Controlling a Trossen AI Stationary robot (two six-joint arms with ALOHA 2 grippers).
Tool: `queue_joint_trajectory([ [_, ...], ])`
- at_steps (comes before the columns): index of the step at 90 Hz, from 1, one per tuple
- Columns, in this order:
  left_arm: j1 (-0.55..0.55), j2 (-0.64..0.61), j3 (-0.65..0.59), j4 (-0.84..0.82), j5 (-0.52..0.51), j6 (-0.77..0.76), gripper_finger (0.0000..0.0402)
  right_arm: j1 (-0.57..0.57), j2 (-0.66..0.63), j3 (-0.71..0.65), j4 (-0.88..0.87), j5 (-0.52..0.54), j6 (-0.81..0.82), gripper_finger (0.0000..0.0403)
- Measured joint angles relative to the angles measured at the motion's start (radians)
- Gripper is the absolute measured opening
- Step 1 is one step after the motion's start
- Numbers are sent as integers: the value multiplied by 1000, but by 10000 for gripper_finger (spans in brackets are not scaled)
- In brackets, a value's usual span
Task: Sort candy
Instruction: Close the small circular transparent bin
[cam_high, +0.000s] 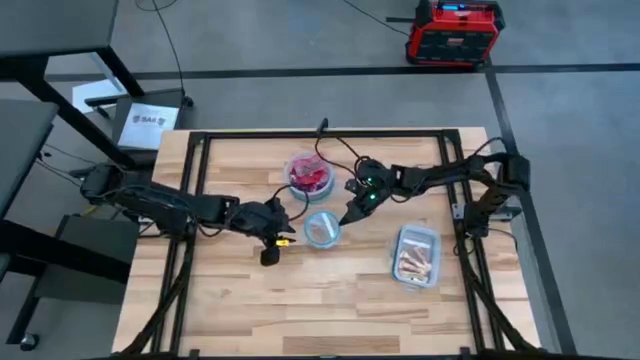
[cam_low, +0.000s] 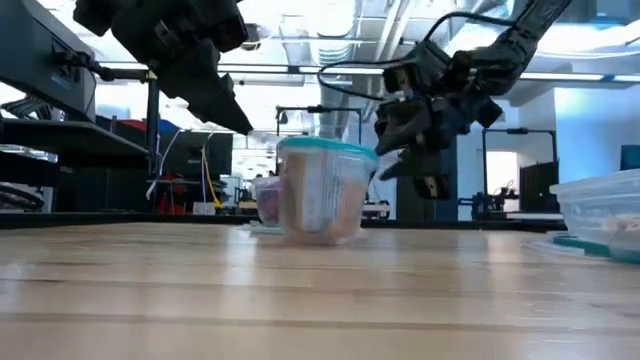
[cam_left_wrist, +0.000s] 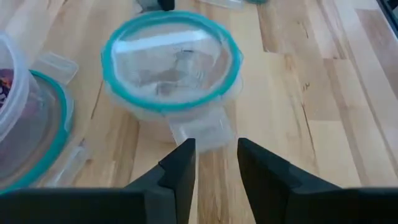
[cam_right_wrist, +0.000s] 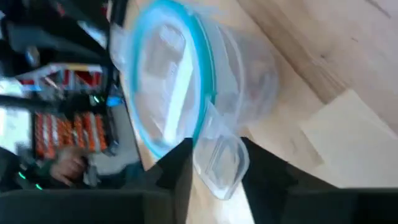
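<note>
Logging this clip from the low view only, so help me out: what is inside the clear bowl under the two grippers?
Observer: The left wrist view looks down into that bowl: it holds a few pieces of whitish candy.
Operator: Is the gripper on my picture's left holding anything?
Observer: That is the left gripper. Its fingers are apart, with nothing between them.
Operator: Any other candy nearby?
Observer: From above, red candy fills a second bowl just behind the first.

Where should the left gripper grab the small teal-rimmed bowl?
By the clear tab jutting from the bowl below its rim, coming in level from the left gripper's side. Its open fingers line up with the tab; the round wall looks too wide to pinch. The right gripper is at the opposite side.
</note>
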Motion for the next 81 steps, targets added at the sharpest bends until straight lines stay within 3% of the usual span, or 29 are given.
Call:
queue_joint_trajectory([
  [8, 0, 0, 0, 0, 1, -11, 107, -18, -14, -5, -150, -32, -118, 150],
  [20, 1, 0, 5, 0, 1, -16, 107, -22, -103, -3, -314, 0, -263, 165],
  [50, 10, 0, 6, 9, -15, 12, 107, 54, -121, -2, -105, 108, -265, 164],
  [69, 10, 19, -24, 109, 8, -20, 107, 130, -143, -4, -172, 139, -287, 163],
  [81, 10, 84, -22, 238, 86, 15, 107, 175, -242, -3, -256, 237, -315, 163],
])
